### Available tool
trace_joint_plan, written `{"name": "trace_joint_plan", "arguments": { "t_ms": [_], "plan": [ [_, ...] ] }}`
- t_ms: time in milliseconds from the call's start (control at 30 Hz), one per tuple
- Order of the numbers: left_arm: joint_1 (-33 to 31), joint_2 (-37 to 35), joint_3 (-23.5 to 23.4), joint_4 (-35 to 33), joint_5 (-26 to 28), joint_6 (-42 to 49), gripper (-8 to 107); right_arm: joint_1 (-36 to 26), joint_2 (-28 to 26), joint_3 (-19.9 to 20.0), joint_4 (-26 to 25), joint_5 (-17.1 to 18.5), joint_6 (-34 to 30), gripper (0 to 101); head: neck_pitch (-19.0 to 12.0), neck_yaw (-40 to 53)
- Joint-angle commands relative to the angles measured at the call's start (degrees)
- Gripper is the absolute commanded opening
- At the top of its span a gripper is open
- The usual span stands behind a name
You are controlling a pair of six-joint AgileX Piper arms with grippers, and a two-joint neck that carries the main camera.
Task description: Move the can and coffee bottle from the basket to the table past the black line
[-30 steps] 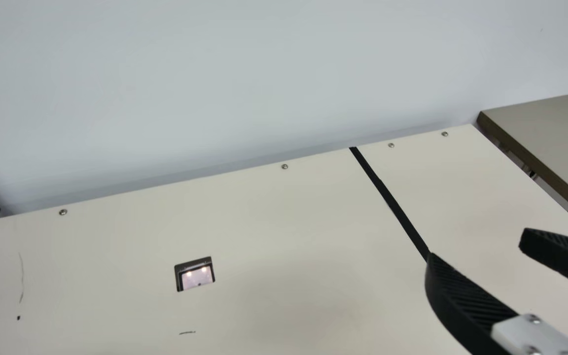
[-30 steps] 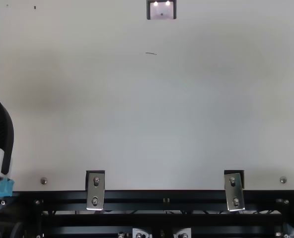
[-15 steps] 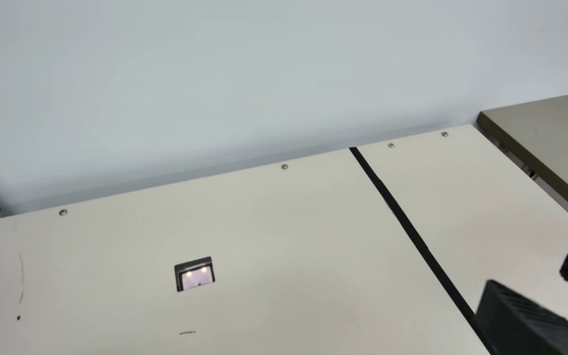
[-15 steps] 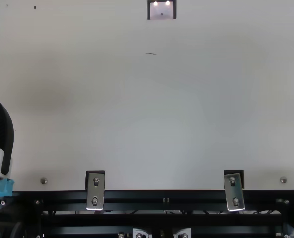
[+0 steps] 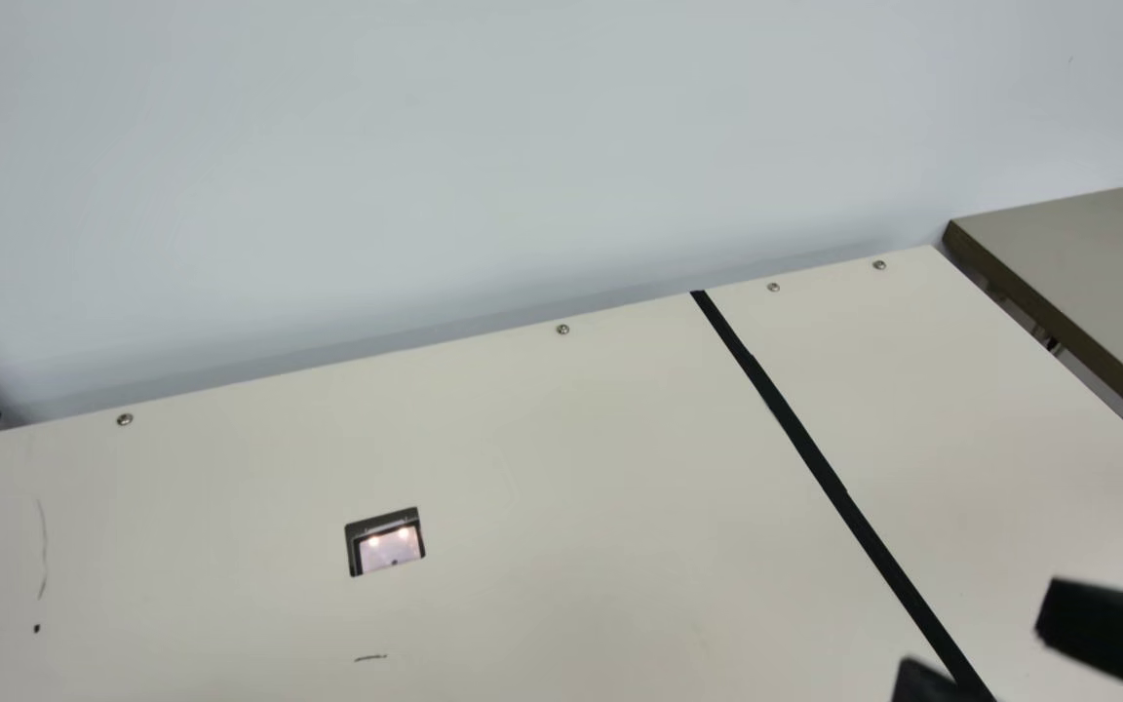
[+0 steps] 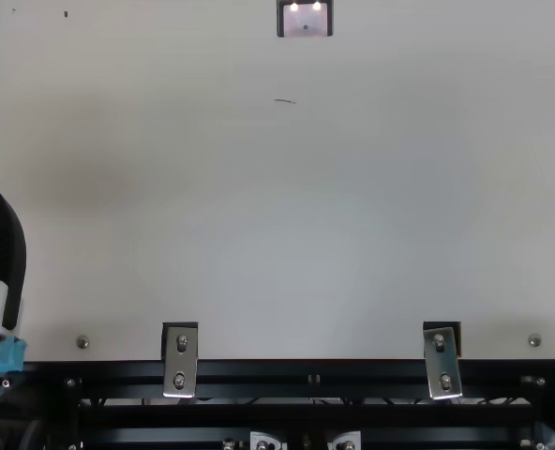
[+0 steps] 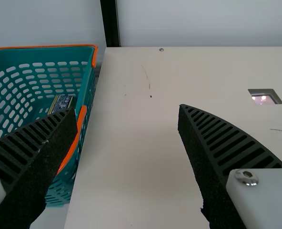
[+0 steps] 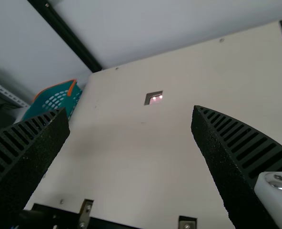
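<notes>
- Can or bottle [image 7: 60, 102], unclear which, lies in the basket [image 7: 43, 46], just beside the desk [image 7: 131, 143].
- Left claw [image 7: 126, 110] is spread near it, probably for reaching in.
- Right claw [image 8: 130, 110] is spread too, perhaps for carrying past the black line [image 5: 815, 458].

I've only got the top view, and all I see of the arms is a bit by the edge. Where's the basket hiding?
Observer: The left wrist view shows the teal basket by the left edge of the table.
Operator: Ooh, is there anything in it?
Observer: Yes, a dark and gold thing, but I can't tell if it's the can or the bottle.
Operator: Is anybody grabbing it?
Observer: No, the left gripper is wide open.
</notes>
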Motion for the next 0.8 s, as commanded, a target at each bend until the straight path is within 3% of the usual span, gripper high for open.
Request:
{"name": "trace_joint_plan", "arguments": {
  "t_ms": [0, 200, 233, 367, 767],
  "plan": [
    [0.0, 0.0, 0.0, 0.0, 0.0, 0.0, 90, 1.6, -0.2, 1.0, 2.4, -0.2, 3.9, 101, -1.5, 0.3],
    [0.0, 0.0, 0.0, 0.0, 0.0, 0.0, 90, 5.3, -1.9, 2.2, 6.4, -0.2, 12.3, 101, -1.5, 0.3],
    [0.0, 0.0, 0.0, 0.0, 0.0, 0.0, 90, 4.8, -1.6, 2.2, 6.0, -0.2, 9.6, 101, -1.5, 0.3],
    [0.0, 0.0, 0.0, 0.0, 0.0, 0.0, 90, 5.3, -2.0, 2.2, 6.4, -0.1, 12.4, 101, -1.5, 0.3],
    [0.0, 0.0, 0.0, 0.0, 0.0, 0.0, 90, 5.3, -2.0, 2.2, 6.4, -0.1, 12.4, 101, -1.5, 0.3]
  ]
}}
